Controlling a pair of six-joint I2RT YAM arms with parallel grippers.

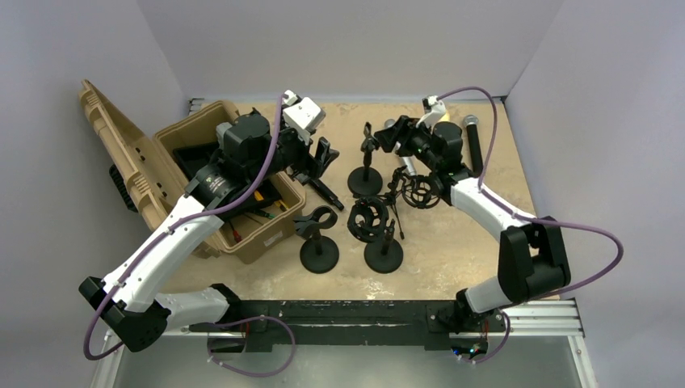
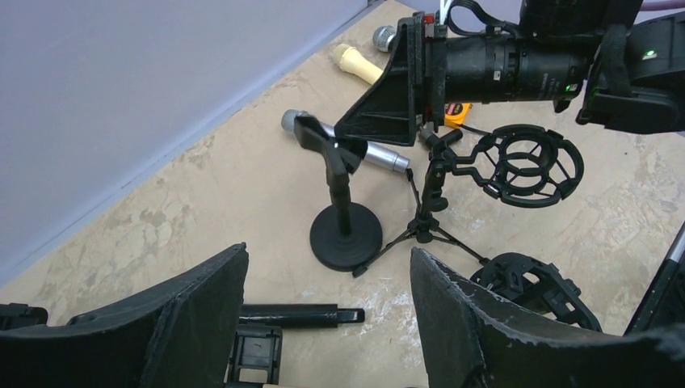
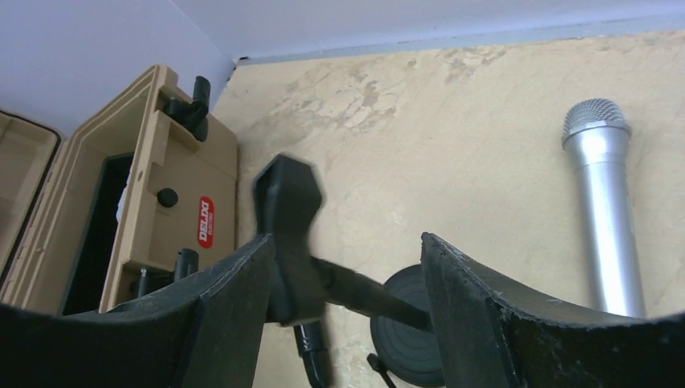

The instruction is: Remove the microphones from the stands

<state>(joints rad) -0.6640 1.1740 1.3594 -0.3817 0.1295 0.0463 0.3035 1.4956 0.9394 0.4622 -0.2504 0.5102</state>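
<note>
The silver microphone (image 3: 602, 218) lies flat on the table, apart from the stand and under my right gripper (image 3: 346, 242). In the left wrist view the microphone (image 2: 380, 153) shows behind the stand's clip (image 2: 323, 141). The stand (image 1: 365, 179) is black with a round base; its clip (image 3: 287, 210) holds nothing and sits between my right fingers, close to the left one. My right gripper (image 1: 380, 137) is open. My left gripper (image 2: 328, 250) is open over a black tube, holding nothing, beside the case (image 1: 202, 133).
The open tan case (image 3: 174, 162) stands at the left with tools inside. Two more round-base stands (image 1: 319, 255) (image 1: 383, 255) and two shock mounts (image 1: 370, 218) (image 1: 420, 190) crowd the middle. A black tube (image 2: 291, 314) lies under my left gripper. A black microphone (image 1: 474, 149) lies at the back right.
</note>
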